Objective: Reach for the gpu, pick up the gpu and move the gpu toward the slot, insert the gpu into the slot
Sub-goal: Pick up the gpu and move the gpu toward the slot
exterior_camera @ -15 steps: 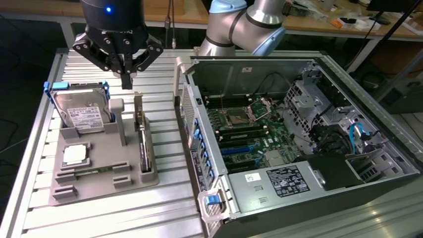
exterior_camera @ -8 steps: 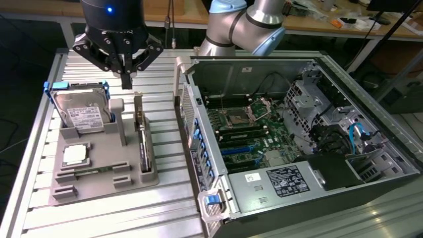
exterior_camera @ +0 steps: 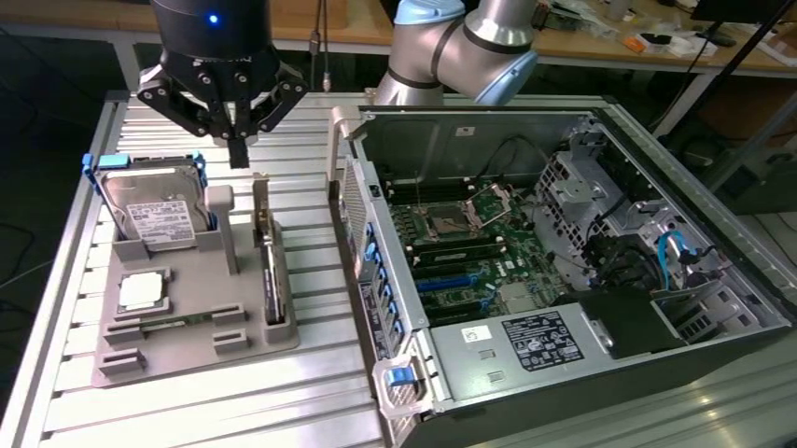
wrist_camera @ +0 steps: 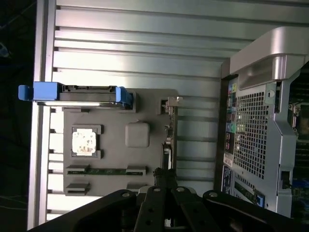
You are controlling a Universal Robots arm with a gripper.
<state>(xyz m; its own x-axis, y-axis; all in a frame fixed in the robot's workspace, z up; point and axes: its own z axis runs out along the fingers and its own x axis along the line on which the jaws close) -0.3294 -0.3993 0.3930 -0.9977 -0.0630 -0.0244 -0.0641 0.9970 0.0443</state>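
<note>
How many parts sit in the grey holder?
4: hard drive upright at the far end, CPU flat before it, memory stick nearer still, gpu on edge at the exterior view's right.

**No text, brand or number is legible.** Printed matter present:

- **(a)** A drive label (exterior_camera: 162, 224), white, on the face of the hard drive (exterior_camera: 134, 187). Its lines of print are too fine to read.
- **(b)** A large black label (exterior_camera: 542, 339) on the metal housing (exterior_camera: 498, 369) inside the computer case (exterior_camera: 622, 383). It carries dense print and small symbols, all unreadable.
- **(c)** A small sticker (exterior_camera: 477, 334) just beside (b), likewise unreadable.
</note>
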